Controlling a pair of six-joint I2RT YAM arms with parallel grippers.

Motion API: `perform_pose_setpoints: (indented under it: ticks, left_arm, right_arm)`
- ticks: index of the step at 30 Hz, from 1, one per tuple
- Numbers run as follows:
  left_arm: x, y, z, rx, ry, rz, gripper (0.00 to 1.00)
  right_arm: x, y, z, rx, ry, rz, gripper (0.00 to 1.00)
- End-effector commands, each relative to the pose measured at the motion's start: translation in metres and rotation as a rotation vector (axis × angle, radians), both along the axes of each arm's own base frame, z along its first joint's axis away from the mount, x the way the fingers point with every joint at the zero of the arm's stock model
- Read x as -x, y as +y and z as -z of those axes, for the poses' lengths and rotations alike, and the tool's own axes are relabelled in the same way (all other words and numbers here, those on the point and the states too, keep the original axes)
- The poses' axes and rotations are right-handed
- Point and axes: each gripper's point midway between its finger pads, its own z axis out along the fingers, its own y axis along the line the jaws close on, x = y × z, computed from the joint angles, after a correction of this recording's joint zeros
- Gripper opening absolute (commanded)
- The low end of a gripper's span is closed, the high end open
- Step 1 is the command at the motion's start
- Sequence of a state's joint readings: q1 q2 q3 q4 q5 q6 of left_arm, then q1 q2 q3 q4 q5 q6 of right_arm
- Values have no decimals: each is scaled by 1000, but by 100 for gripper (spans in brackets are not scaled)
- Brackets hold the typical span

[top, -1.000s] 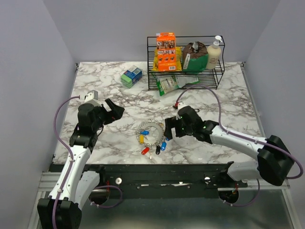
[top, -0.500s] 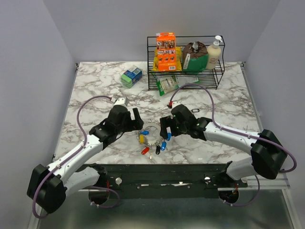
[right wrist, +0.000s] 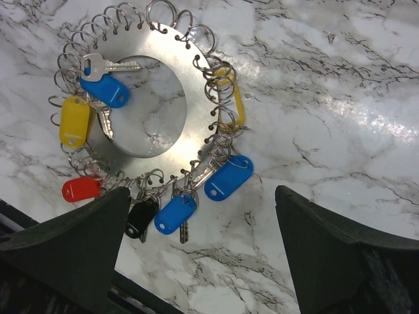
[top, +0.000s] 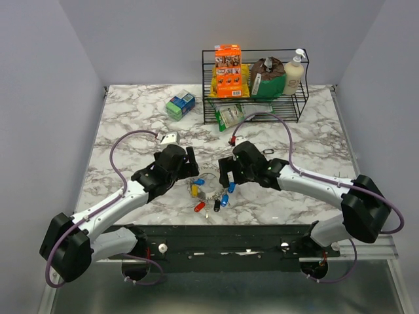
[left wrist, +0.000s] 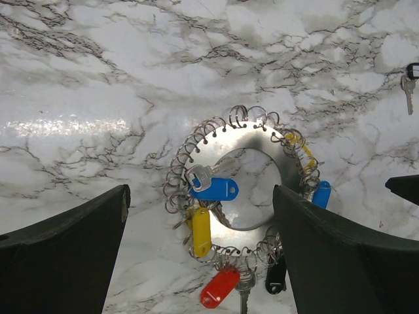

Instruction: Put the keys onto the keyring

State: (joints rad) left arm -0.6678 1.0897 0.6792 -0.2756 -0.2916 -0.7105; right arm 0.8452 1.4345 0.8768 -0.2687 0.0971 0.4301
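Note:
The keyring (top: pixel 208 188) lies flat on the marble near the front edge. It is a flat silver disc (left wrist: pixel 256 136) with a hole and many small wire loops round its rim (right wrist: pixel 190 75). Several keys hang on those loops, with blue (left wrist: pixel 213 190), yellow (left wrist: pixel 201 230), red (left wrist: pixel 219 288) and black (left wrist: pixel 276 278) heads. Two more blue ones (right wrist: pixel 175 214) (right wrist: pixel 228 178) show in the right wrist view. My left gripper (top: pixel 187 163) (left wrist: pixel 200 196) hovers open just left of the ring. My right gripper (top: pixel 226 175) (right wrist: pixel 203 193) hovers open just right of it. Neither touches anything.
A loose black-headed key (top: pixel 270 152) (left wrist: pixel 409 75) lies on the marble behind the right arm. A wire rack (top: pixel 255 98) with boxes, a bag and a soap bottle stands at the back. A green-blue box (top: pixel 180 104) sits to its left.
My left arm has swung in from the left side of the table to the keyring. My right gripper has edged a little closer to the ring. Both stayed open.

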Motion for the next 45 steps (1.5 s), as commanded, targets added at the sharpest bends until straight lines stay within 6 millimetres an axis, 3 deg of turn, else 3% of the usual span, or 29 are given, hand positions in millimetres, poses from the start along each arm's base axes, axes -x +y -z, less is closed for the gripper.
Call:
perform_pose_setpoints:
  ticks: [1,10,21,29,38,45]
  left_arm:
    - [-9,14,-15,-15,-57,-86,99]
    - [-2,26,-1,-23,-58,-125,99]
    - [4,21,9,23,-65,-93,99]
    - [5,13,14,34,-47,-59,99]
    - [-1,0,20,40,-26,-22,99]
    - [0,1,37,-13,59,-40,99]
  right_arm:
    - [-4,8,-3,2,5,-7,100]
    - [3,17,5,-75,74,-60,99]
    - [2,12,-5,-57,74,-81,95]
    - [7,13,11,-30,123,-104,90]
    - [2,25,10,-53,123,-133,89]
    - [3,36,8,-69,136,-188,88]
